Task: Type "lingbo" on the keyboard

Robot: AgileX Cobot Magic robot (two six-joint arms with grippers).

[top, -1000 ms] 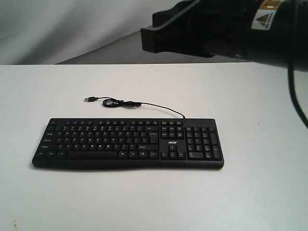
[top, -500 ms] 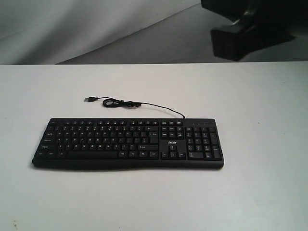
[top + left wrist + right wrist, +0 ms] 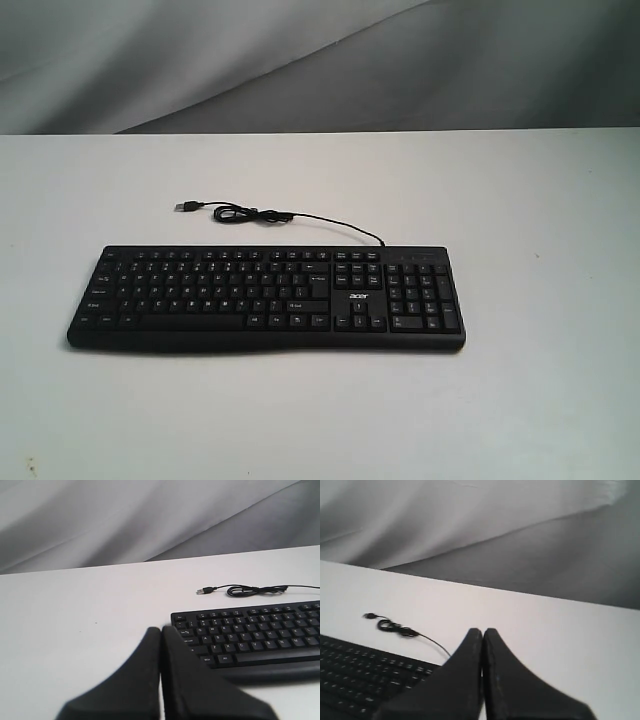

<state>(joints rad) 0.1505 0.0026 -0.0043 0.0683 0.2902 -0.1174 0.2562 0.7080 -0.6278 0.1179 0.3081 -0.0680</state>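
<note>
The black keyboard (image 3: 266, 297) with white legends lies flat on the white table, its number pad on the right. Its thin cable (image 3: 260, 214) coils behind it and ends in a loose USB plug (image 3: 186, 206). Neither gripper shows in the exterior view. In the left wrist view my left gripper (image 3: 161, 629) is shut with nothing in it, held beside the keyboard's (image 3: 255, 635) Esc corner. In the right wrist view my right gripper (image 3: 483, 631) is shut and empty, above the table off the far right end of the keyboard (image 3: 365, 672), near the cable (image 3: 395, 627).
A grey draped cloth backdrop (image 3: 300, 60) hangs behind the white table (image 3: 540, 200).
A large dark arm filled the top right of the exterior view one second ago, had drawn up to the right half a second ago, and is now out of that view. The keyboard has not moved.
</note>
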